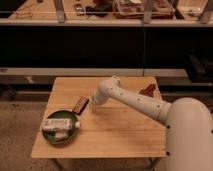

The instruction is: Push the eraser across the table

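Wooden table (117, 131), 1 round green plate (73, 132) holding what looks like 2 white blocks (57, 123).
Dark rectangular eraser (80, 104) lies flat between plate and gripper (93, 103), just beside both; gripper's hold cannot be told.

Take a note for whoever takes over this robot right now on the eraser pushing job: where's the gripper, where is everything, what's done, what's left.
Gripper: low over the wooden table, left of centre, right beside the eraser; contact cannot be told.
Eraser: dark oblong block lying flat on the left part of the table, just beyond the green plate.
Green plate: near the front left corner, holding white items.
Brown object: at the far right edge.
Done: the gripper is lined up on the eraser's right side.
Left: push the eraser across the table, probably avoiding the plate.
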Motion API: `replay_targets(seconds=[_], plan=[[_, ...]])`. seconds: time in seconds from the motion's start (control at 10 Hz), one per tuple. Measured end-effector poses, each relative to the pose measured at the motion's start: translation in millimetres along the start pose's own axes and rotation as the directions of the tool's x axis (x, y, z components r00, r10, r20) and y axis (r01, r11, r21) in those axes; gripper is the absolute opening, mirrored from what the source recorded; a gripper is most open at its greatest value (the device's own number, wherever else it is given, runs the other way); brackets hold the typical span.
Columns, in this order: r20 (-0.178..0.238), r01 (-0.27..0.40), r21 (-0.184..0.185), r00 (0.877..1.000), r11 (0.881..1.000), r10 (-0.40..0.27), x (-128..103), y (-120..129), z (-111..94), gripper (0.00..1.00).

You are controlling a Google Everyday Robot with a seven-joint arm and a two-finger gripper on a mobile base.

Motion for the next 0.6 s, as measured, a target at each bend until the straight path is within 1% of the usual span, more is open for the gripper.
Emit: replay_targets(seconds=[0.2,0.3,0.4,0.6], plan=[[0.003,0.03,-0.005,1.0,1.0,-0.03,-3,-8,7,0.0],[0.001,0.035,-0.003,0.999,0.999,-0.035,1,-16,9,0.0],[-0.002,0.039,0.001,0.999,0.999,-0.039,6,-24,11,0.0],[-0.012,0.045,0.016,0.999,0.999,-0.045,23,-44,13,0.0]])
